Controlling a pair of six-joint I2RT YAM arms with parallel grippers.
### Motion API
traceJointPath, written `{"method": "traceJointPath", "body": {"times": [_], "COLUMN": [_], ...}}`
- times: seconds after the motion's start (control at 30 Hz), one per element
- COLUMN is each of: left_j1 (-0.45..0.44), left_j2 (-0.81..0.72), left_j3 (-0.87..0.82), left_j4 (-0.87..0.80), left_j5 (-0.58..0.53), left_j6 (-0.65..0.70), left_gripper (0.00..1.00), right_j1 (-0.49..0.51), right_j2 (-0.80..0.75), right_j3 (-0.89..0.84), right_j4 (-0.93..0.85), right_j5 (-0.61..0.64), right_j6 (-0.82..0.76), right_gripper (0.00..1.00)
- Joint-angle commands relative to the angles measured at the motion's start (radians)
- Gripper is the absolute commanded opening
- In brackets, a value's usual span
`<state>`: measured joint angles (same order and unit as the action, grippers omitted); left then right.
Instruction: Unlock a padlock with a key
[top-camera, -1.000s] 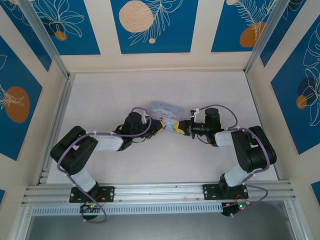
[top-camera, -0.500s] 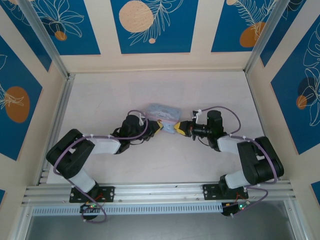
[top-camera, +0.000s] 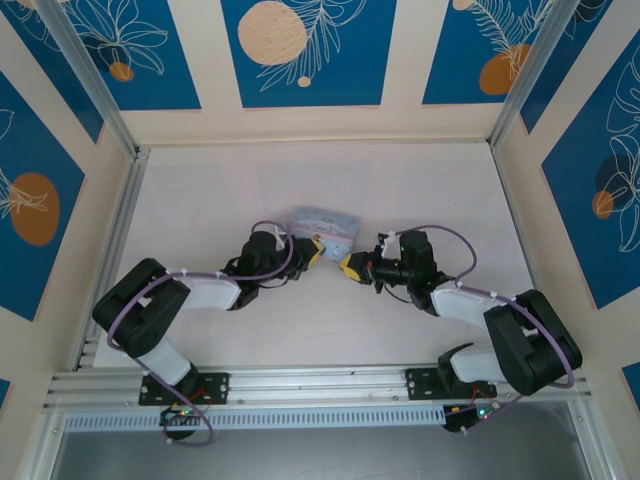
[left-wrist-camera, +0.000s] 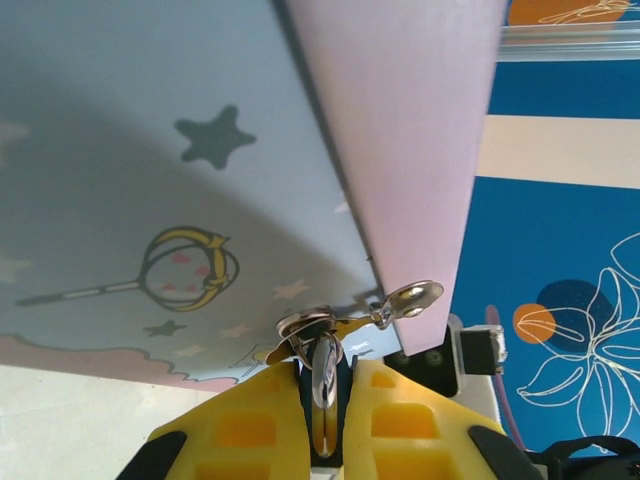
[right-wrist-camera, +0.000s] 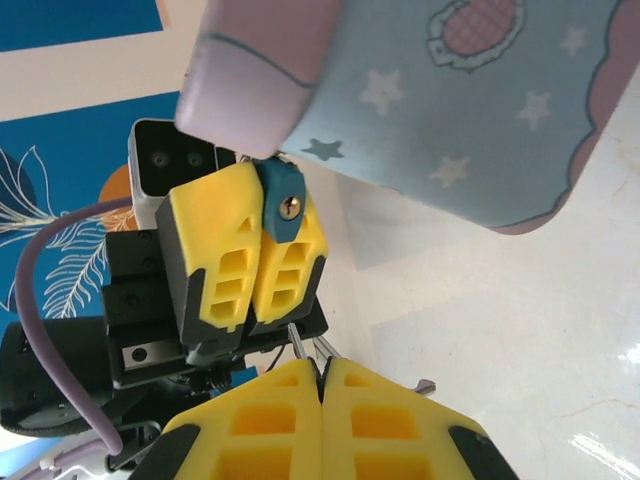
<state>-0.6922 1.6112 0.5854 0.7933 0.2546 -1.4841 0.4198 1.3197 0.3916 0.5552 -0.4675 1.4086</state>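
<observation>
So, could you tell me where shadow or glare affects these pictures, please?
Left wrist view: a broad shadow darkens the tin, and the shackle of the padlock glints in the left claw. Right wrist view: glare patches whiten the table at lower right; the padlock is crisp, the key thin and dim at the right claw. Top external view: even light, faint shadows.

We see a pale blue tin box (top-camera: 322, 222) with pink edges held above the white tabletop (top-camera: 430, 180). Its lid (left-wrist-camera: 150, 150) carries stars, a wand-like drawing and a pink scalloped border. Behind the tin, the back wall holds 3 blue panels (top-camera: 300, 50) with orange or peach discs and white leaf outlines. On the tin's near side runs an aluminium rail (top-camera: 320, 382).
</observation>
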Motion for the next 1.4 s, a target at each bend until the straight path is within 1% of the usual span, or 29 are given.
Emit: {"method": "traceJointPath", "body": {"times": [0.0, 0.2, 0.53, 1.37], "left_j1": [-0.004, -0.006, -0.005, -0.004], "left_j2": [-0.011, -0.02, -0.018, -0.025], "left_j3": [0.019, 0.017, 0.012, 0.004], "left_j4": [0.084, 0.087, 0.089, 0.08], "left_j5": [0.018, 0.023, 0.021, 0.022], "left_j6": [-0.018, -0.022, -0.023, -0.02], "left_gripper": [0.0, 0.0, 0.0, 0.0], "right_j1": [0.007, 0.02, 0.055, 0.049], "right_j2": [0.029, 0.077, 0.104, 0.154], "right_j3": [0.014, 0.042, 0.083, 0.123], "right_j4": [0.014, 0.063, 0.072, 0.074], "right_j5": [0.043, 0.058, 0.091, 0.128], "right_j6": [0.048, 0.081, 0.09, 0.093], "right_gripper": [0.0, 0.0, 0.0, 0.0]}}
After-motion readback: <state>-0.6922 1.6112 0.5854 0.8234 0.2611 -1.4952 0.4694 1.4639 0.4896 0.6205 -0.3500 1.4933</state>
